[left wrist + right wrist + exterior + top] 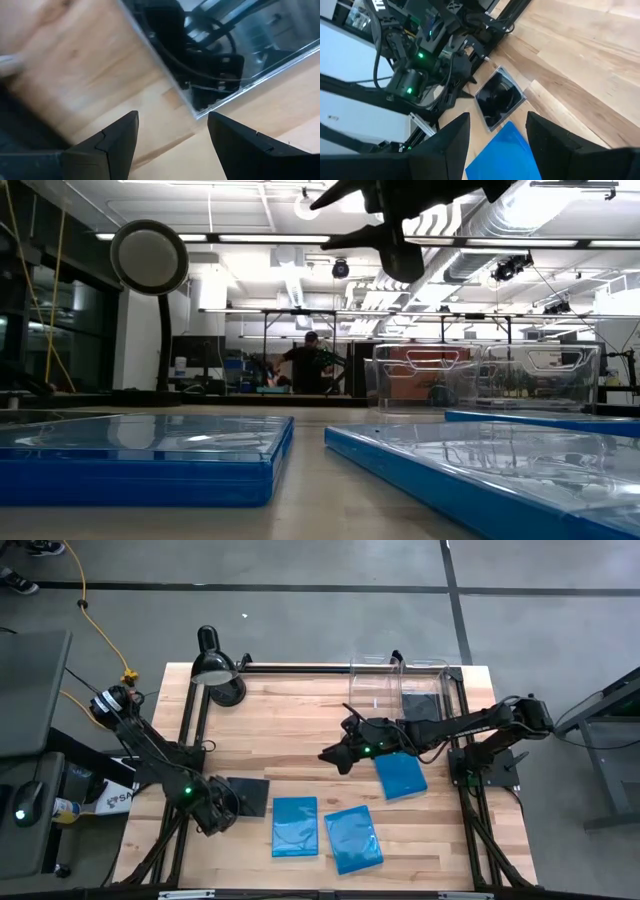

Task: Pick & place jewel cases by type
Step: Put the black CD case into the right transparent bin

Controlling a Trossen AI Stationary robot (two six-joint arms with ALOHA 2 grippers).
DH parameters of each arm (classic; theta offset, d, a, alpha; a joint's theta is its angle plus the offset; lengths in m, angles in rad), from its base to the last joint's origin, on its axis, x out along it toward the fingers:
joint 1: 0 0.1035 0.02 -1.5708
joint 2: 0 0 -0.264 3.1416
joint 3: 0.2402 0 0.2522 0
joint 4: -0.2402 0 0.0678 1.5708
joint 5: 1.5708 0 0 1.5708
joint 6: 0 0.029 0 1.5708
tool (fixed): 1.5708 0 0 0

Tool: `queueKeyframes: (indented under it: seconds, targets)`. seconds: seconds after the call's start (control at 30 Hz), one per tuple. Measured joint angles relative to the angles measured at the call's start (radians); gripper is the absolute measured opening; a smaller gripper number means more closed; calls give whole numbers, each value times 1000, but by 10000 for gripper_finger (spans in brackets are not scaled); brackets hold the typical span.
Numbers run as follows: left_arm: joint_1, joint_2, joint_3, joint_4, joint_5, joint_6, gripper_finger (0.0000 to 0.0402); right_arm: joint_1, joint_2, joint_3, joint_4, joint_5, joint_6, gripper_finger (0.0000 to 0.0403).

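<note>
A glossy black jewel case point(248, 797) lies flat on the wooden table at the near left. My left gripper point(215, 815) points down just left of it, open; in the left wrist view one corner of the case point(200, 111) shows beyond the gap between my fingers point(172, 135), untouched. Two blue jewel cases point(295, 827) point(352, 838) lie flat near the front edge. A third blue case point(400, 777) lies under my right arm. My right gripper point(335, 755) hangs open above mid-table, with nothing between its fingers point(497, 130).
Two clear plastic bins point(375, 690) point(428, 690) stand at the far edge; the right one holds something dark point(420, 708). A black desk lamp point(218, 670) stands at the far left corner. Bare wood lies between the bins and the cases.
</note>
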Motion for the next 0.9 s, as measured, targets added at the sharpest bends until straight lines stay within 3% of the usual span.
queueKeyframes:
  seconds: [0.2,0.9]
  targets:
    - [1,-7,-80,154,-25,-7,236,0,0,0,-3,27,5,179]
    - [168,-10,-84,201,-97,-8,236,0,0,1,-114,95,5,179]
